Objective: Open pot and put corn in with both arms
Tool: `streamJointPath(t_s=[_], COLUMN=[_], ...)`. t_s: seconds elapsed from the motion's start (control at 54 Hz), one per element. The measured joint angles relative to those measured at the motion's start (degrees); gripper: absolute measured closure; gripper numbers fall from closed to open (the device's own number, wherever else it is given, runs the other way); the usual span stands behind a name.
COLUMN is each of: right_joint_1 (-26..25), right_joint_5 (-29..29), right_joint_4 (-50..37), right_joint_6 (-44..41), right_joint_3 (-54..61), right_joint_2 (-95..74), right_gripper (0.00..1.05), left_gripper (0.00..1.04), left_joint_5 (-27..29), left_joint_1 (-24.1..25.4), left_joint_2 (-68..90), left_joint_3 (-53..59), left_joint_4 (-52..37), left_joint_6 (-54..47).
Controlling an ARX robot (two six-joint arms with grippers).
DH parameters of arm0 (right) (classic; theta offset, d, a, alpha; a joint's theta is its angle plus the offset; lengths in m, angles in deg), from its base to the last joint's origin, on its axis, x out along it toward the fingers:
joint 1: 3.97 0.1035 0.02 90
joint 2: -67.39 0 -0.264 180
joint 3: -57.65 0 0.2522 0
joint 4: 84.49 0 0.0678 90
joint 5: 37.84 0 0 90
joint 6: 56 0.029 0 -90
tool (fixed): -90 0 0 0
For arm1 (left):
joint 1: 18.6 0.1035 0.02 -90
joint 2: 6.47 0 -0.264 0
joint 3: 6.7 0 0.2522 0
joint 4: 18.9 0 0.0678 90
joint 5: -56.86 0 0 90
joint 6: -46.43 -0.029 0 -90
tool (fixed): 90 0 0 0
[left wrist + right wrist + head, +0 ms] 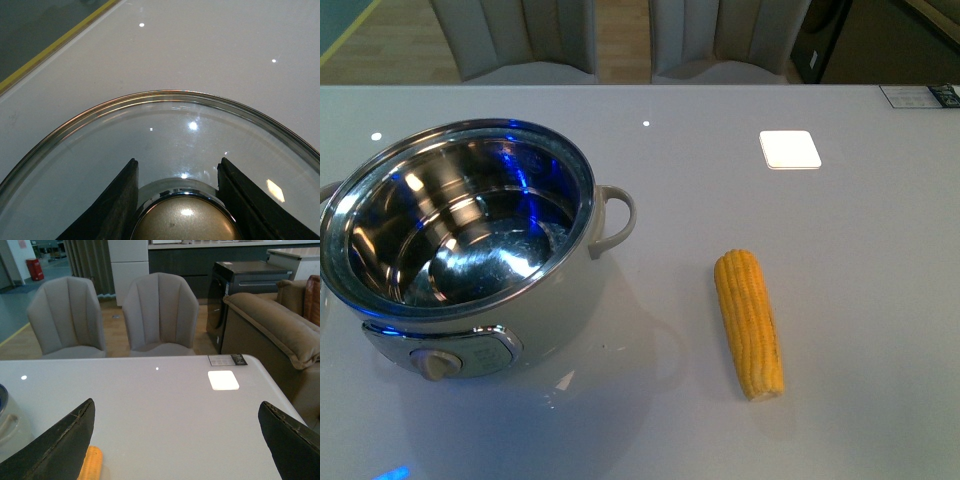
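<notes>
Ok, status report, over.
Left gripper opening around lid knob. Right gripper open, high up. Pot open, empty; corn on table. Nothing between them.

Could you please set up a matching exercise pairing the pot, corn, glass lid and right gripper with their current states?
1 pot
2 corn
3 glass lid
4 right gripper

A knob between left gripper's jaws
B open, holding nothing
C lying on the table
D uncovered and empty

Pairs: 1-D, 2-C, 3-A, 4-B

Yellow corn (pixel 749 323); white pot (pixel 460 240), steel bowl, blue reflections
</notes>
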Motion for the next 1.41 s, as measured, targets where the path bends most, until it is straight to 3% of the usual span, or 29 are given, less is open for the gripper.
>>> streamJointPath(t_s=[0.093,0.204,0.463,0.556,0.871,0.964,1.094,1.409], right_joint_1=[0.0,0.0,0.0,0.0,0.0,0.0,0.0,0.0], right_joint_5=[0.0,0.0,0.0,0.0,0.0,0.0,0.0,0.0], right_joint_4=[0.0,0.0,0.0,0.0,0.0,0.0,0.0,0.0], right_joint_6=[0.0,0.0,0.0,0.0,0.0,0.0,0.0,0.0], right_joint_3=[0.0,0.0,0.0,0.0,0.0,0.0,0.0,0.0], right_joint_2=[0.0,0.0,0.0,0.0,0.0,0.0,0.0,0.0], right_gripper=[0.09,0.09,0.09,0.09,0.09,0.09,0.09,0.09], left_gripper=[0.61,0.38,0.04,0.08,0.07,0.07,0.07,0.07], left_joint_5=[0.0,0.0,0.0,0.0,-0.7,-6.4,-8.3,-18.2], left_joint_1=[0.0,0.0,0.0,0.0,0.0,0.5,1.2,3.3], left_joint_2=[0.0,0.0,0.0,0.0,-0.6,-12.5,-29.2,-51.6], left_joint_3=[0.0,0.0,0.0,0.0,0.8,7.8,10.5,21.2], left_joint_4=[-0.1,-0.2,-0.2,-0.2,-0.2,3.4,10.9,22.6], left_joint_6=[0.4,0.4,0.4,0.5,0.5,2.1,3.8,3.6])
